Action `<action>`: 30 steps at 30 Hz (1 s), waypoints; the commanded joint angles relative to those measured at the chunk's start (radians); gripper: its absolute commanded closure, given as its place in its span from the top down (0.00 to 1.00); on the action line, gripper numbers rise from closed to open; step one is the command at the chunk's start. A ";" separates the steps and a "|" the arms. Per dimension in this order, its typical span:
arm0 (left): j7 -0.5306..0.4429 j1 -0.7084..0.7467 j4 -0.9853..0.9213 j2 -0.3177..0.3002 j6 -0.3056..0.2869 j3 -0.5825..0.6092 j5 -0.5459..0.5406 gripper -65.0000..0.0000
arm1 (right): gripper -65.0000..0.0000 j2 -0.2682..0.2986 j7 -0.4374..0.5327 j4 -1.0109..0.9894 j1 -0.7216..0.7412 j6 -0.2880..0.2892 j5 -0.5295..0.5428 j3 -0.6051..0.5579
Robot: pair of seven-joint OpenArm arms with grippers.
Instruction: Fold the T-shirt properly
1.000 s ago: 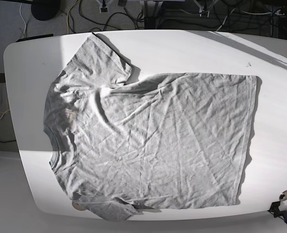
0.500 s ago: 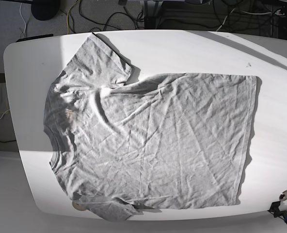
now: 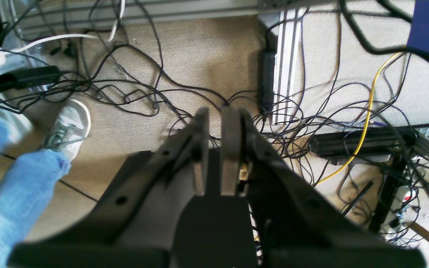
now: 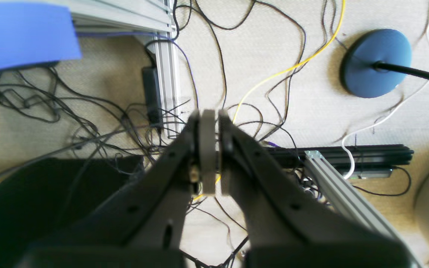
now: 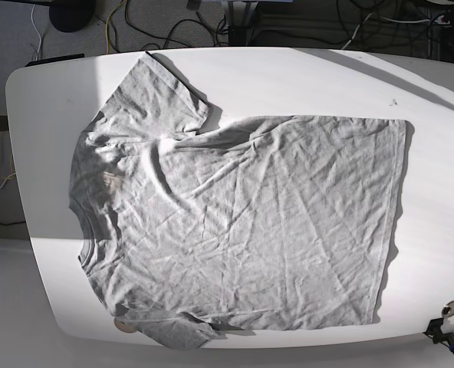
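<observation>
The T-shirt (image 5: 242,222), grey and wrinkled, lies spread flat on the white table (image 5: 50,100). Its collar points left and its hem right. One sleeve reaches toward the far edge, the other lies at the near edge. Neither arm shows in the base view. My left gripper (image 3: 216,111) hangs over the floor behind the table, fingers drawn together with only a slim gap and nothing between them. My right gripper (image 4: 210,113) is also over the floor, shut with its pads touching and holding nothing.
Tangled cables (image 3: 155,96) and aluminium rails (image 4: 166,74) cover the carpet under both grippers. A person's leg in blue jeans with a white shoe (image 3: 69,126) stands at the left. A blue round stand base (image 4: 376,63) sits on the floor. A small round fitting (image 5: 451,309) sits near the table's right corner.
</observation>
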 commanded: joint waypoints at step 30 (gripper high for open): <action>-0.004 0.494 0.903 -0.072 0.002 -0.138 -0.001 0.09 | 0.03 -0.006 0.009 0.944 -0.492 0.002 0.071 -0.015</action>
